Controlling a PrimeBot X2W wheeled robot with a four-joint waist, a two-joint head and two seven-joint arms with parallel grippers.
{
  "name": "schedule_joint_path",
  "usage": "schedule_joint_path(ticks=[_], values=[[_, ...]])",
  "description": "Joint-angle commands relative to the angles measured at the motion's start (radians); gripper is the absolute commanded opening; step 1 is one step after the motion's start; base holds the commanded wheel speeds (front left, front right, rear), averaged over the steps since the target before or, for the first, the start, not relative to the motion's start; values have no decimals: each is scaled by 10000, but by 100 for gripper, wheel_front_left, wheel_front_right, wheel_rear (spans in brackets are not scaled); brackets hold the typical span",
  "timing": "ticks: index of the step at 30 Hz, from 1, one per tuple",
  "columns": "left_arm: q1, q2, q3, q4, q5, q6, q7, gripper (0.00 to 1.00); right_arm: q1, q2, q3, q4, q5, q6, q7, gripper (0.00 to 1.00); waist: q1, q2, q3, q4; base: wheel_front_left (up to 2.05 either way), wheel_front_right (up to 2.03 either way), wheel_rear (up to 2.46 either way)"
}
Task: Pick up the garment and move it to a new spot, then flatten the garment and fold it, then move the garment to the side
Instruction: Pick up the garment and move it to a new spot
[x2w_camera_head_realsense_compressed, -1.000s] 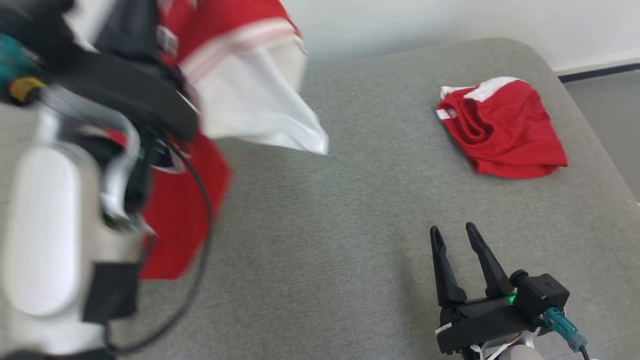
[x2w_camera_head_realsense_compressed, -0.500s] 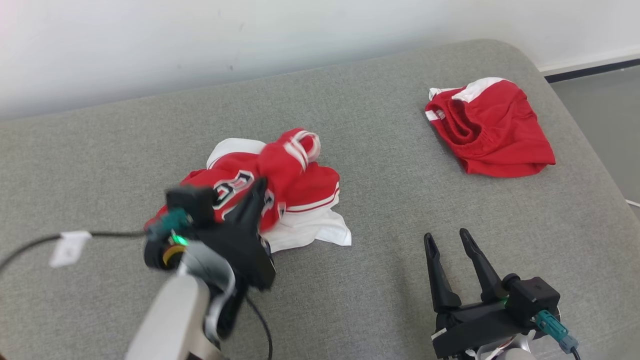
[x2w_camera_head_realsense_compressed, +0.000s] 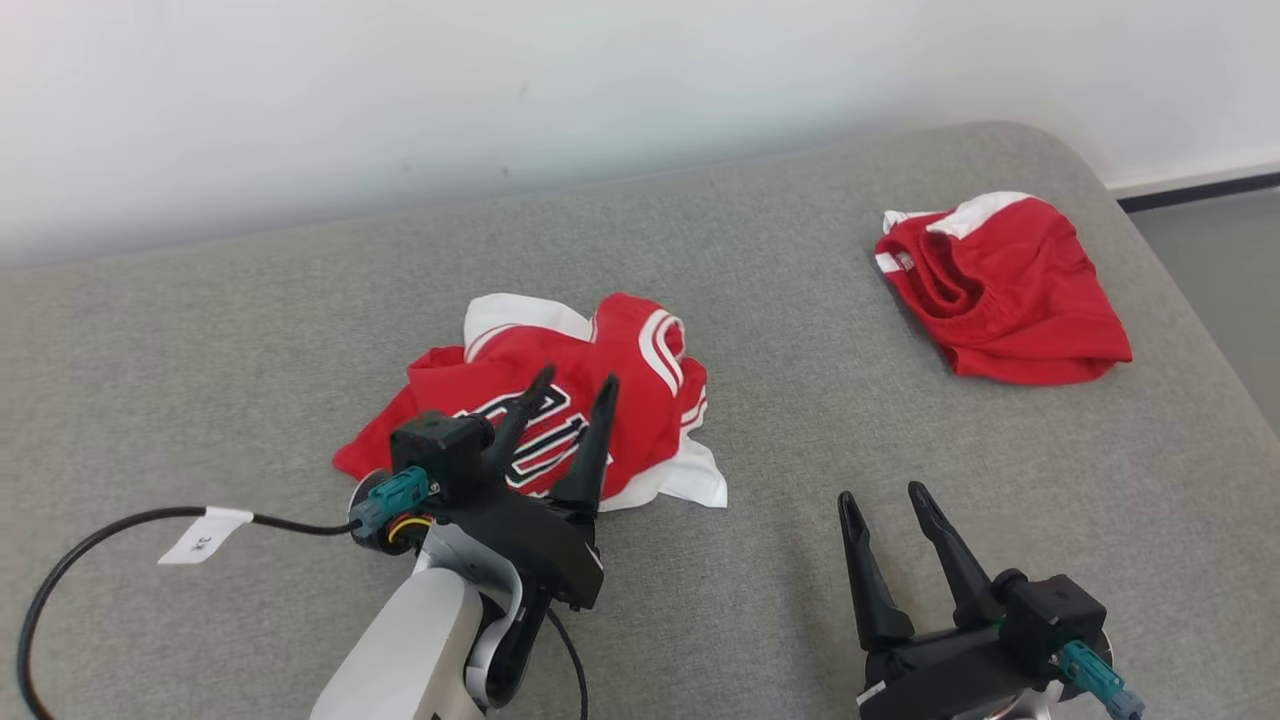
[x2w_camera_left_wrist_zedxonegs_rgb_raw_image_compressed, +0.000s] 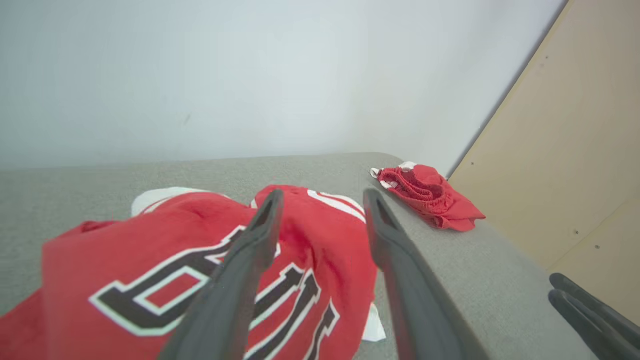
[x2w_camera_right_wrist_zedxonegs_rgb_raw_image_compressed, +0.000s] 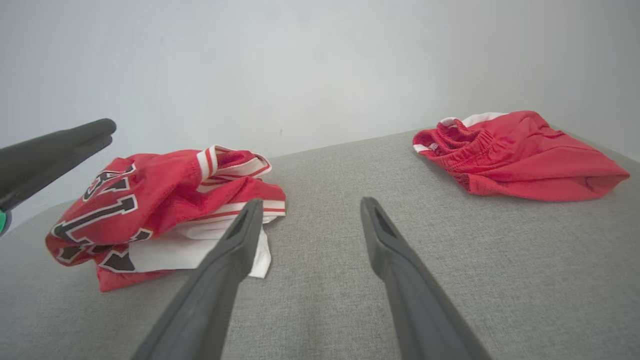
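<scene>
Head view: our left gripper (x2w_camera_head_realsense_compressed: 578, 378), jaws parted and empty, hovers directly over the crumpled red-and-white jersey (x2w_camera_head_realsense_compressed: 650, 400); our right gripper (x2w_camera_head_realsense_compressed: 882, 493), also open, sits well apart.

Crumpled on the grey surface (x2w_camera_head_realsense_compressed: 800, 420), the red jersey (x2w_camera_head_realsense_compressed: 645, 395) folds its black-and-white lettering past reading. In the head view, the left tool (x2w_camera_head_realsense_compressed: 577, 378) masks part of it. Its white panel lies half tucked under red cloth. The cable tag (x2w_camera_head_realsense_compressed: 205, 533) is too small to read. The bottom edge crops the right tool (x2w_camera_head_realsense_compressed: 882, 493) at its base; the left wrist view crops the jersey at left and bottom.
</scene>
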Motion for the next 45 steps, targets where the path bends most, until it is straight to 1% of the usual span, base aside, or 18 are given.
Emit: schedule_joint_path(ticks=[1, 3, 9, 10, 12, 15, 16, 17, 18, 22, 25, 29, 35, 38, 40, 42, 43, 45], values=[[-59, 1, 3, -94, 86, -8, -295, 100, 197, 1, 7, -42, -22, -24, -4, 100, 0, 0, -205, 199, 0, 0, 0], [-68, 66, 18, -146, 180, 76, -470, 100, 201, 0, -14, -65, -37, -24, -5, 100, 0, 0, -308, 287, 0, 0, 0], [322, 629, 86, -481, 611, 371, -815, 100, 393, -2, -198, -93, -126, -24, -4, 100, 0, 0, -558, 576, 0, 0, 0], [405, 739, 165, -621, 674, 430, -872, 100, 392, 0, -231, -106, -148, -24, -5, 100, 0, 0, -580, 612, 0, 0, 0], [814, 1223, 333, -986, 1028, 665, -1013, 100, 453, 3, -321, -117, -179, -24, -4, 100, 0, 0, -648, 692, 0, 0, 0], [1397, 1535, 611, -1499, 1179, 917, -1080, 100, 545, -2, -451, -203, -249, -24, -4, 100, 0, 0, -705, 769, 0, 0, 0], [1397, 1535, 611, -1499, 1179, 917, -1080, 100, 545, -2, -451, -203, -249, -24, -4, 100, 0, 0, -705, 769, 0, 0, 0], [1771, 1752, 860, -1833, 1286, 1066, -1098, 100, 599, 3, -538, -266, -305, -24, -4, 100, 0, 0, -720, 833, 0, 0, 0], [1771, 1752, 860, -1833, 1286, 1066, -1098, 100, 599, 3, -538, -266, -305, -24, -4, 100, 0, 0, -720, 833, 0, 0, 0], [2621, 1973, 1360, -2736, 1514, 1323, -1098, 100, 665, 1, -731, -379, -394, -24, -4, 100, 0, 0, -774, 959, 0, 0, 0], [3267, 2113, 1732, -3387, 1781, 1309, -1098, 100, 799, 1, -855, -414, -435, -24, -4, 100, 0, 0, -847, 1025, 0, 0, 0], [4195, 1992, 2354, -4216, 2011, 1160, -1095, 100, 862, -2, -994, -484, -499, -24, -4, 100, 0, 0, -960, 1080, 0, 0, 0], [5391, 1553, 3360, -4916, 2509, 909, -1097, 100, 987, 3, -1110, -568, -509, -24, -3, 100, 0, 0, -1049, 1138, 0, 0, 0], [5796, 1310, 3736, -4890, 2775, 739, -1096, 100, 1079, 4, -1187, -600, -549, -24, -3, 100, 0, 0, -1087, 1206, 0, 0, 0], [5942, 1233, 3902, -4781, 3022, 676, -1097, 100, 1152, 1, -1218, -606, -598, -24, -3, 100, 0, 0, -1106, 1243, 0, 0, 0], [6125, 1030, 4132, -4573, 3002, 625, -1096, 100, 1198, 0, -1252, -620, -624, -24, -3, 100, 0, 0, -1132, 1280, 0, 0, 0], [6194, 1063, 4149, -4489, 3211, 608, -1096, 100, 1207, 1, -1262, -613, -633, -24, -3, 100, 0, 0, -1146, 1289, 0, 0, 0], [6205, 859, 4307, -4334, 3253, 552, -1098, 100, 1191, 1, -1276, -609, -638, -24, -3, 100, 0, 0, -1176, 1301, 0, 0, 0]])
